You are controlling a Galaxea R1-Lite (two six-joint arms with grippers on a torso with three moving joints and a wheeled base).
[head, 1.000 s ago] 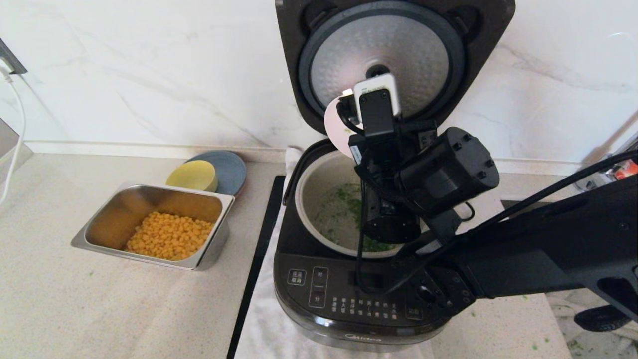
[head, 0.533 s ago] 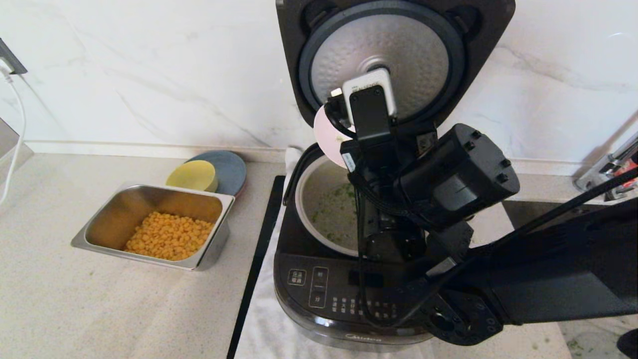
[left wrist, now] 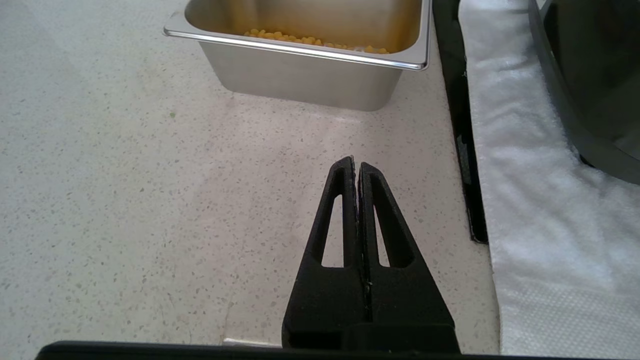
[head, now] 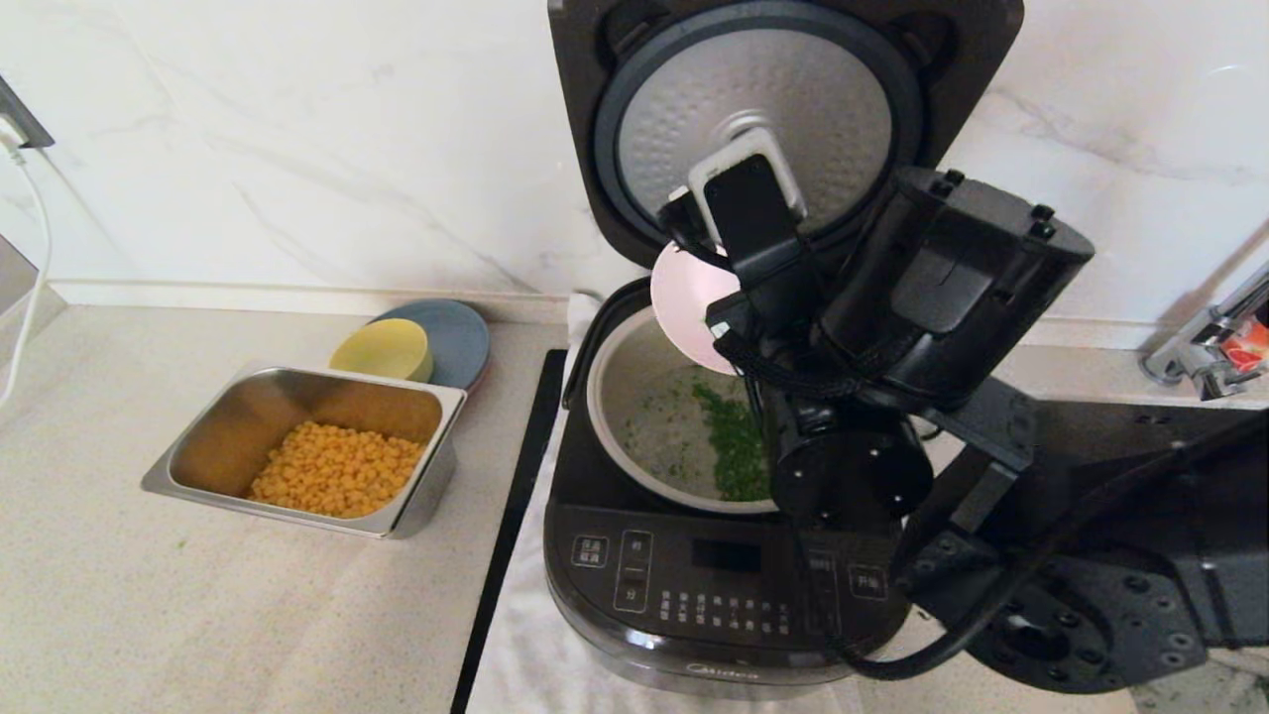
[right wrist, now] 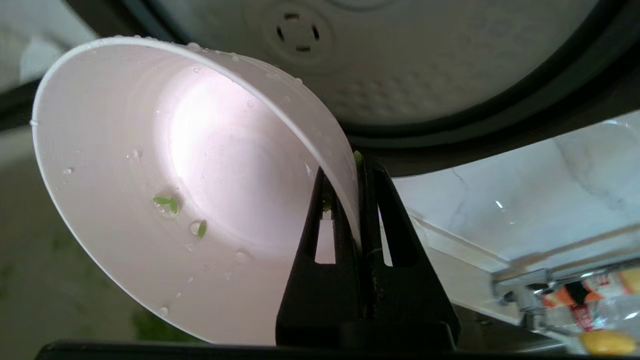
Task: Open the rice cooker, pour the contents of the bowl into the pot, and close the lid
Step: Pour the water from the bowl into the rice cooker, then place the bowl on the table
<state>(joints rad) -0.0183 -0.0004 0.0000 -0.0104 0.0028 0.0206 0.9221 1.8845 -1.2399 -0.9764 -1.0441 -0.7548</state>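
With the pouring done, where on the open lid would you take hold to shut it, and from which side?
Take the lid by its top front edge, coming over it from above and the cooker's front. It stands upright on its rear hinge with the dimpled underside facing forward, so pulling that free edge forward and down swings it shut. The right gripper, clamped on the bowl, would probably have to set it down first.
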